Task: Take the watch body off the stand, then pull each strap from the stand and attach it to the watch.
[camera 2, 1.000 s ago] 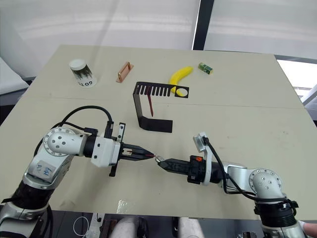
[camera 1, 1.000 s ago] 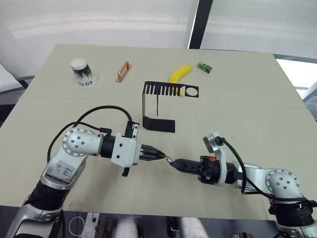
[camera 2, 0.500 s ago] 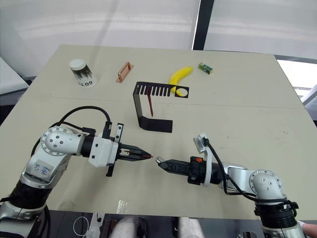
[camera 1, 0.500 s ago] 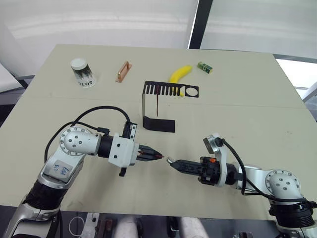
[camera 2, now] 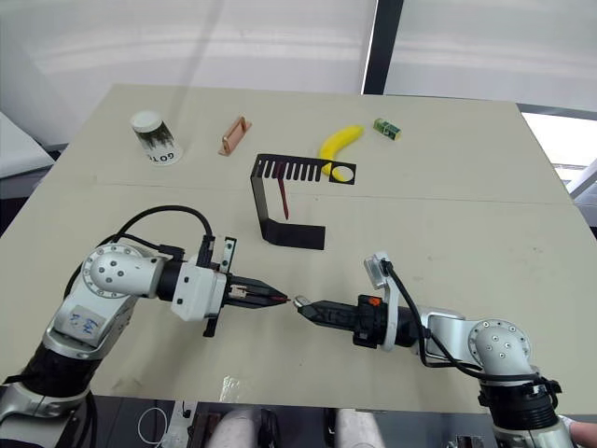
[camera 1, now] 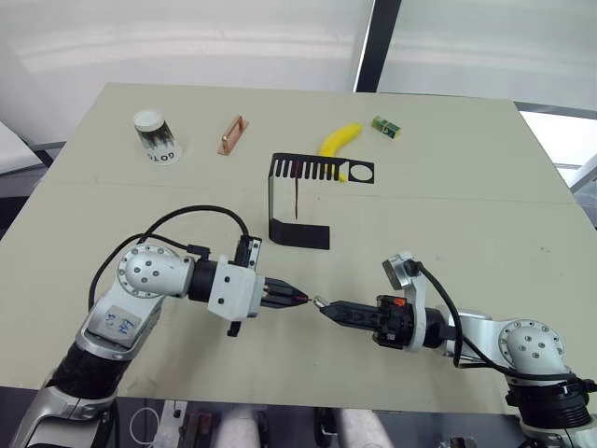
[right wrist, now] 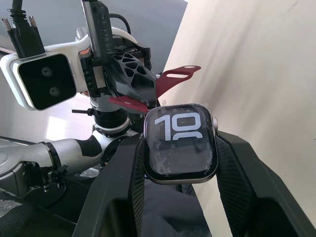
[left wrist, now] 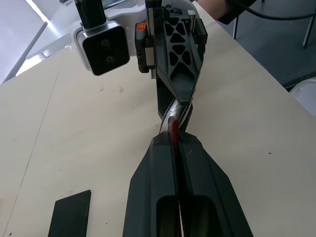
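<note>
The small rounded-square watch body, with its dark screen and silvery rim, is being pinched between the two black fingers of the right gripper, right of centre in the lower half of the left eye view. A narrow dark red flexible strap is being clamped edge-on between the pressed-together fingers of the left gripper, its tip being presented just beside the watch body, almost touching it.

The second dark red strap is hanging from the comb-slotted top of the thin black bent-sheet stand, which is standing just above the centre of the frame on the pale table.

The join is judged to be the delicate part. Should the strap end be offered slightly tilted or off the case slot, it could be jammed or bent aside instead of being slid in. The small case could also be twisted or pushed out of its grip if too much force is being applied along the strap.
</note>
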Controlling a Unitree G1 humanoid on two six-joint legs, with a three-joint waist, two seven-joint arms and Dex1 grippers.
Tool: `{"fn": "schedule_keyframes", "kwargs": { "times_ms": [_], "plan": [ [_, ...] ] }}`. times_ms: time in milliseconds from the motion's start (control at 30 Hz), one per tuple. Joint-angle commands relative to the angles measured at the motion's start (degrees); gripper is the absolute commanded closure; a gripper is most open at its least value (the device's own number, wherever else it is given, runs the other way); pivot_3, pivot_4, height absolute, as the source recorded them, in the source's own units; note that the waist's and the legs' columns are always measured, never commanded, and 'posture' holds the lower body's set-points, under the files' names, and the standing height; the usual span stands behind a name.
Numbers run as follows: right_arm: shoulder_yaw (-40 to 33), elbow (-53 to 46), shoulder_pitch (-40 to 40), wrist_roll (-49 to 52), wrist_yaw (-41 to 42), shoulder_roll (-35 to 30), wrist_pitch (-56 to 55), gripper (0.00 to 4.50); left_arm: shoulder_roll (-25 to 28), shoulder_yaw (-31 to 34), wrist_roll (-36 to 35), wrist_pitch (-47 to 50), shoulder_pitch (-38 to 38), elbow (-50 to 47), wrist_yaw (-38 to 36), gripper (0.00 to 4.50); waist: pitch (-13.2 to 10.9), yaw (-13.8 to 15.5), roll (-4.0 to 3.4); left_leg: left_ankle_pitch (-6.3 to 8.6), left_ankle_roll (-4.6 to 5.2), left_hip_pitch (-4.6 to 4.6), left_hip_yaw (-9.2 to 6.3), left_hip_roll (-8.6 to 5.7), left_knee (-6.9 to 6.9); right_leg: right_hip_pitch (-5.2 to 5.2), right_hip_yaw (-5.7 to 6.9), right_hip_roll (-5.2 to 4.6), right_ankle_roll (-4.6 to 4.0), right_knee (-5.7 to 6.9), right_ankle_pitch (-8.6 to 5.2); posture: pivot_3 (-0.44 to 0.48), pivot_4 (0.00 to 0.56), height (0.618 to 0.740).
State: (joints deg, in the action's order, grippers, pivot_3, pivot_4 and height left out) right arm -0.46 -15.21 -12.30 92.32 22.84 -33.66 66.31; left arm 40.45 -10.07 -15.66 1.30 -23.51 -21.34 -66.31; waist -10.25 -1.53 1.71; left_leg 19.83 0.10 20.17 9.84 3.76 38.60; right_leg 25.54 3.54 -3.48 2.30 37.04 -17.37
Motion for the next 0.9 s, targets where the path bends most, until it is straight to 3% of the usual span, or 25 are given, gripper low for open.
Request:
{"fn": "schedule_keyframes", "kwargs": {
  "times_ms": [33, 900],
  "plan": [
    [-0.45, -1.27, -0.07, 0.66, 0.46, 0.4, -0.13, 2.98, -0.28, 0.04, 0.21, -0.54, -0.6, -0.67, 0.49, 4.5, 0.0, -0.01, 0.0, 0.0, 0.0, 0.0, 0.0, 0.0, 0.0, 0.0, 0.0, 0.0, 0.0, 0.0, 0.0, 0.0, 0.15, 0.729],
    [-0.33, -1.16, -0.26, 1.15, -0.35, 0.4, 0.34, 2.98, -1.03, -1.17, 1.84, 0.24, 0.0, -1.29, 1.69, 4.5, 0.0, -0.01, 0.0, 0.01, 0.01, 0.0, -0.01, 0.0, 0.04, 0.0, 0.01, 0.0, 0.0, 0.04, 0.0, 0.0, 0.15, 0.729]
  ]
}}
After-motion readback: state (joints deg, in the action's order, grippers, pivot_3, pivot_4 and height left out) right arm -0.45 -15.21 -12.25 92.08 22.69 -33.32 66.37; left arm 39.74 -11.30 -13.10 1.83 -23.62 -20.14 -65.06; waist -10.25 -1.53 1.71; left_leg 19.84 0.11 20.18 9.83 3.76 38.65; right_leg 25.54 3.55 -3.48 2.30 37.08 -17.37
